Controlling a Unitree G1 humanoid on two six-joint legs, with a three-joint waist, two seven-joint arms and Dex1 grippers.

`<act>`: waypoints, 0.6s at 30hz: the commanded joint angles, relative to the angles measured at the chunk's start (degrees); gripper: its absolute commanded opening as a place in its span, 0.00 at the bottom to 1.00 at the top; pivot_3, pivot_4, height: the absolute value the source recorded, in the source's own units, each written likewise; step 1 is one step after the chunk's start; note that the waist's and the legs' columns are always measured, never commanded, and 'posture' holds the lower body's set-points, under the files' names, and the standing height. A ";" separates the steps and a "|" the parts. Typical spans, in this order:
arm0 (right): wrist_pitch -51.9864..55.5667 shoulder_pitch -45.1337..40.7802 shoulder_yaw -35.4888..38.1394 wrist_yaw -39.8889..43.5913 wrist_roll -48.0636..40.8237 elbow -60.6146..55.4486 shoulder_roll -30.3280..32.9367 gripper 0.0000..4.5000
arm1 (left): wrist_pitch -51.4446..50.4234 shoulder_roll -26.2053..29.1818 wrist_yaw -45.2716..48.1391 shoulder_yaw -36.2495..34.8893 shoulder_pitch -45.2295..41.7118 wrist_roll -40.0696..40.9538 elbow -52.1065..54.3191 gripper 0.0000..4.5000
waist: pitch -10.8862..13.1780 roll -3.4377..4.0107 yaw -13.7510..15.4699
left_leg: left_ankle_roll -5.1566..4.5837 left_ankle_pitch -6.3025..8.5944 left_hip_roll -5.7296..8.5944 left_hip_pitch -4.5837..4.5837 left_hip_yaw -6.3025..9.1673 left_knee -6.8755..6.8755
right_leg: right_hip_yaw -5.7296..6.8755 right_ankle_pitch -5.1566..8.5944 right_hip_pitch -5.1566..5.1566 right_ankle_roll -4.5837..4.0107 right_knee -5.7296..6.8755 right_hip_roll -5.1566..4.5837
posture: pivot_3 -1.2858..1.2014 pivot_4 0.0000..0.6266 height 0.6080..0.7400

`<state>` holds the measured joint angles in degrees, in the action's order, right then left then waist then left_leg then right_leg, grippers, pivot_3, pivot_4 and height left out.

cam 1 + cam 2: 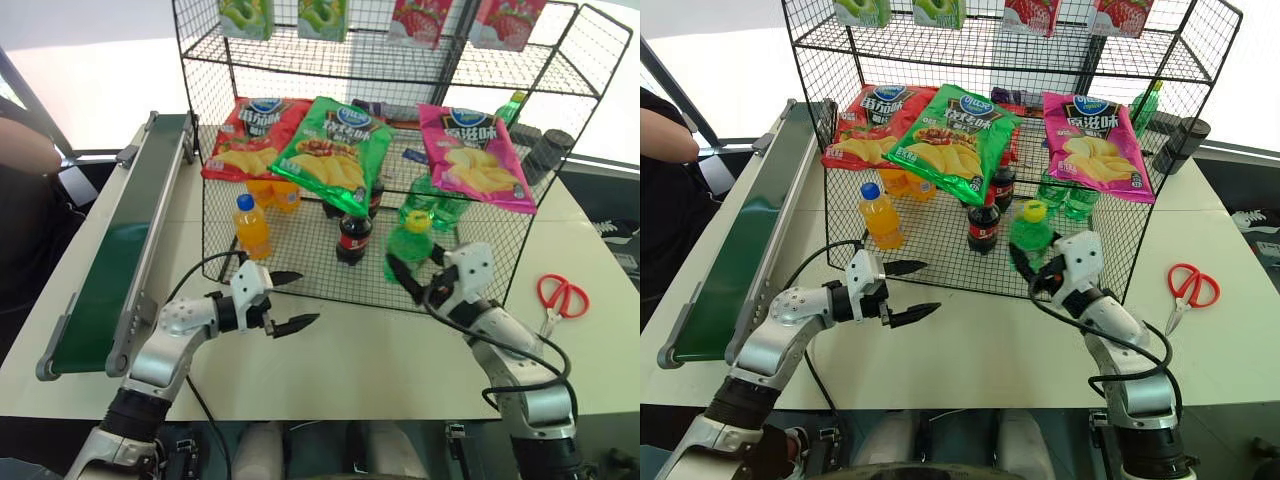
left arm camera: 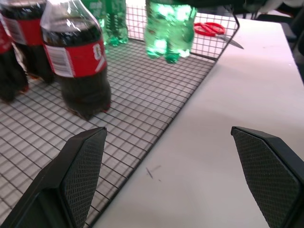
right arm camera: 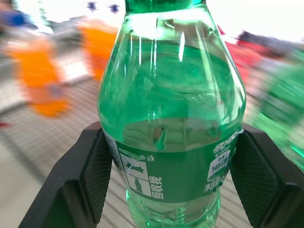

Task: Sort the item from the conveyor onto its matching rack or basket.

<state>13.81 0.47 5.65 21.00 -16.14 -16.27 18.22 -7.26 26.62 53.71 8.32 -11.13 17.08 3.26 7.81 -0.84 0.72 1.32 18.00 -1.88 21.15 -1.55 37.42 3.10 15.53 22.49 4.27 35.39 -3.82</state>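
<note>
- While the green soda bottle point(image 3: 171, 118) with the yellow cap is held upright at the near right of the black wire basket point(image 1: 300, 270), it is clamped at its label between the two black fingers of the right gripper point(image 1: 415, 278).
- From the head views it cannot be told whether the bottle's base is resting on the basket floor.
- Nothing is held by the left gripper point(image 1: 293, 300), whose fingers are spread wide over the white table point(image 1: 380, 360), just near of the basket's front wall.
- Cola bottles point(image 2: 76, 57) and an orange drink bottle point(image 1: 251, 227) are stood inside the basket.
- The dark green conveyor point(image 1: 110, 250) is seen along the left of the table.
- Red scissors point(image 1: 560, 297) are laid at the far right.
</note>
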 commanded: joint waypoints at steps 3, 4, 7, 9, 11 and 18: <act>-6.87 -2.06 4.97 -3.96 0.53 6.46 -2.99 0.66 | 0.43 -2.10 -2.50 -0.33 0.16 0.20 3.48 0.99 | -0.02 0.13 -0.16 | 0.00 0.00 0.01 -0.05 -0.02 -0.02 | -0.03 0.00 0.00 0.00 0.03 0.03 | 0.52 0.24 1.00; -7.65 -2.78 5.29 -4.39 0.76 8.10 -3.20 0.66 | 0.43 -2.41 -2.59 0.02 0.29 0.03 3.69 0.99 | -0.02 0.14 -0.20 | 0.00 0.00 0.01 -0.05 -0.02 -0.03 | -0.03 0.00 0.01 0.00 0.04 0.05 | 0.52 0.24 1.00; -10.01 -5.85 6.07 -5.14 1.63 14.29 -3.33 0.66 | 0.09 -2.97 -2.73 0.61 0.34 -0.10 4.13 0.99 | -0.03 0.20 -0.38 | 0.00 0.00 0.00 -0.08 -0.04 -0.03 | -0.07 0.00 0.02 0.00 0.08 0.06 | 0.52 0.24 1.00; -11.30 -7.34 6.27 -5.19 1.93 17.20 -3.24 0.66 | -0.14 -3.11 -2.84 0.72 0.17 -0.11 4.20 0.99 | -0.04 0.25 -0.37 | 0.00 0.00 0.00 -0.09 -0.05 -0.02 | -0.07 0.00 0.02 0.00 0.10 0.06 | 0.52 0.24 1.00; -12.73 -9.64 6.98 -5.61 1.76 21.22 -3.37 0.66 | -0.46 -3.13 -2.77 0.63 -0.26 0.12 4.05 0.99 | -0.06 0.29 -0.34 | 0.00 0.00 0.00 -0.09 -0.05 -0.02 | -0.08 0.00 0.02 0.00 0.10 0.06 | 0.52 0.24 1.00; -15.22 -13.17 7.96 -4.89 0.68 27.49 -3.66 0.66 | -1.14 -2.77 -2.28 0.27 -0.59 0.71 4.37 0.99 | -0.08 0.33 -0.17 | 0.00 0.00 0.00 -0.09 -0.06 -0.02 | -0.09 0.00 0.01 0.00 0.09 0.05 | 0.52 0.24 1.00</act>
<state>0.88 -11.37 12.08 15.79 -14.41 12.43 14.60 -8.51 23.60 51.16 9.26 -11.06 16.93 5.35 7.74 -0.52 0.55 1.32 18.00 -1.90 21.07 -1.61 37.40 3.01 15.53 22.50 4.27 35.48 -3.77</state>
